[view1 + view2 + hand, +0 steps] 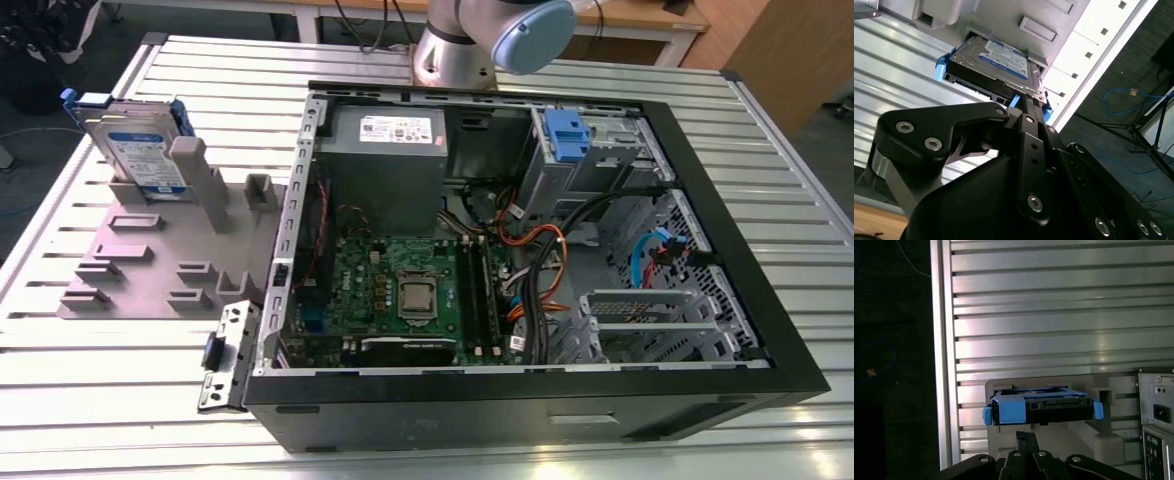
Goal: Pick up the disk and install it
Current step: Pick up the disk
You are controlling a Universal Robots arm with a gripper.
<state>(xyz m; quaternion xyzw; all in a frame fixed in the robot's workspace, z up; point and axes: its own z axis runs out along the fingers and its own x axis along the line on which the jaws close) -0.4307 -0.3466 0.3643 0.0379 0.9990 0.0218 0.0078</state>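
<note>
The disk [138, 150] is a silver-grey drive with a white-and-blue label in a blue bracket. It stands on edge in a slot of the grey holder [160, 262] at the exterior view's left, with nothing touching it there. Both wrist views look down on the disk [999, 62] [1041, 409]. My gripper [1026, 436] [1026, 102] hangs over it, with its black fingers drawn together and nothing between them. The fingertips line up with the disk's blue bracket edge. How far they are from it I cannot tell.
An open black computer case [747, 260] lies to the exterior view's right of the holder, with a motherboard [414, 290], a grey power supply box [387, 150] and a blue clip [567, 135] in its bay. The arm's base [461, 45] stands behind the case. The slatted table's edge [939, 365] runs close to the holder.
</note>
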